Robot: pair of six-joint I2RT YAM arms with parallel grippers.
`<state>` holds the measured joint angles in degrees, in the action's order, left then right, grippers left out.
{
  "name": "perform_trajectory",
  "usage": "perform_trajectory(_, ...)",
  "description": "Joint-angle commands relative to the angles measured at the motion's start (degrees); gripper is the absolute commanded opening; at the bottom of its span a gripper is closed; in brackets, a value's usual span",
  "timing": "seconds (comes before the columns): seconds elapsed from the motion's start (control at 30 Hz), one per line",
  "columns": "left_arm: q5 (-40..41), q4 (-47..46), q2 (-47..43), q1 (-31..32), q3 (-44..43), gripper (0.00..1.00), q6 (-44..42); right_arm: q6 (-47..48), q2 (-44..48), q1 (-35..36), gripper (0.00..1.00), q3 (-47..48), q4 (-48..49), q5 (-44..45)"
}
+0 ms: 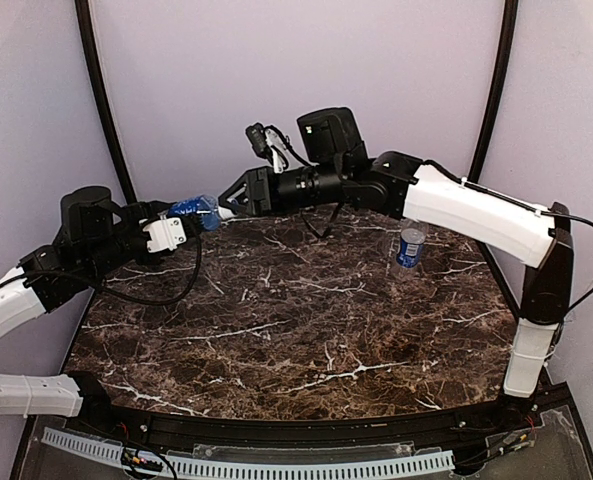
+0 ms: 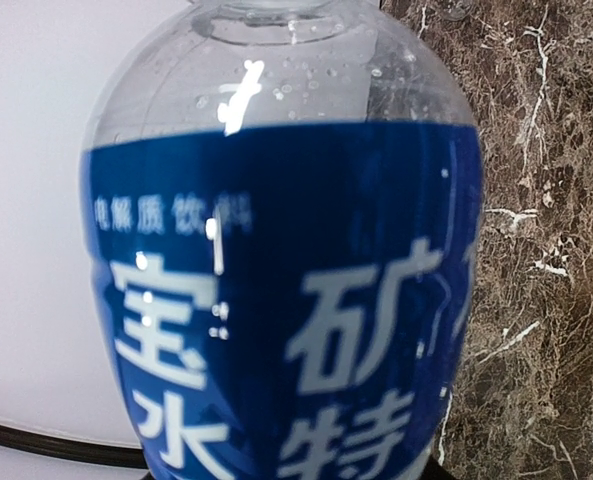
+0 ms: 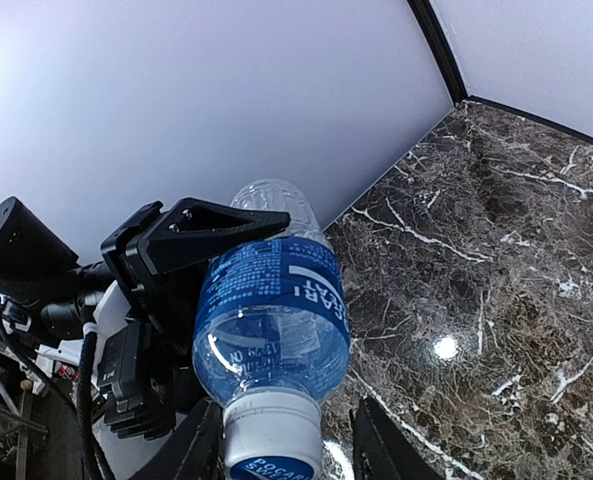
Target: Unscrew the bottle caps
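- The second bottle (image 1: 410, 247) stands upright on the desk (image 1: 296, 330), over to the right and partly hidden beneath the right arm.
- Further back on the left, the left end effector (image 1: 184, 218) is clamped round the blue-labelled bottle (image 2: 276, 300). It seems to hold it off the desk, tipped over with the neck pointing at the right arm.
- The right end effector (image 3: 288, 455) has its fingers apart astride the cap (image 3: 271, 430); one looks to be touching it and a gap shows on the other side.
- What could go wrong, I'd say:
  - Closing off-centre could shove the neck sideways.
  - The thin plastic could spin in the left grip, so the cap never loosens.
  - A harder squeeze might spill water once the cap frees.
  - The little cap might drop.
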<state>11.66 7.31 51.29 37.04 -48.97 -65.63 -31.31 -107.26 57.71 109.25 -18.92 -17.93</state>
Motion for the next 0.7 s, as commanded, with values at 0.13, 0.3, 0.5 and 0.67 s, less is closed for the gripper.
perform_trajectory(0.13,1.6,-2.5,-0.2,0.3,1.0,0.41,0.1,-0.7,-1.2,0.5,0.49,-1.7,0.9,-3.1)
perform_trajectory(0.3,1.6,-2.7,-0.3,0.3,1.1,0.4,0.0,-0.6,-0.8,0.5,0.39,-2.6,1.1,-2.6)
perform_trajectory(0.5,-0.5,-1.3,-0.9,0.4,1.2,0.4,-0.5,1.1,-0.7,0.5,0.19,-1.9,1.9,-2.7)
perform_trajectory(0.67,-6.6,7.2,-2.3,0.6,0.4,0.38,0.5,7.5,-0.6,0.8,0.0,-2.0,4.1,-7.7)
